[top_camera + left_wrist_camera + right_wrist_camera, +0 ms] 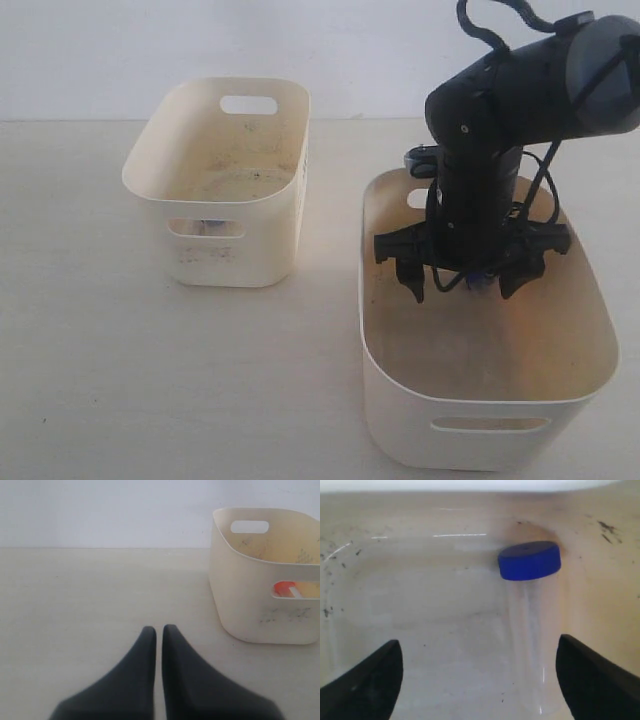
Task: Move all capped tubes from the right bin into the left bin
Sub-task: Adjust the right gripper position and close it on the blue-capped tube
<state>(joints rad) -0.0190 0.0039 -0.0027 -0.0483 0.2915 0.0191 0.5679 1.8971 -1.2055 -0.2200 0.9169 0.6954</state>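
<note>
My right gripper [465, 287] hangs open inside the right bin [400, 430], low over its yellowish floor. In the right wrist view a clear capped tube [535, 640] with a blue cap [530, 560] lies on the bin floor [420, 605]. It sits between the wide-apart fingers of the right gripper [479, 647], close to one fingertip [575, 660]. The left bin [270, 240] stands apart to the left; a blue cap [208, 226] shows through its handle cut-out. The left gripper [159, 630] is shut and empty over the table, beside the left bin [250, 595], where an orange-red cap [285, 588] shows through the cut-out.
Both bins stand on a pale tabletop [100, 350] with a gap of bare table between them. A white wall [100, 50] closes the back. The right arm [520, 100] reaches down over the right bin's far rim.
</note>
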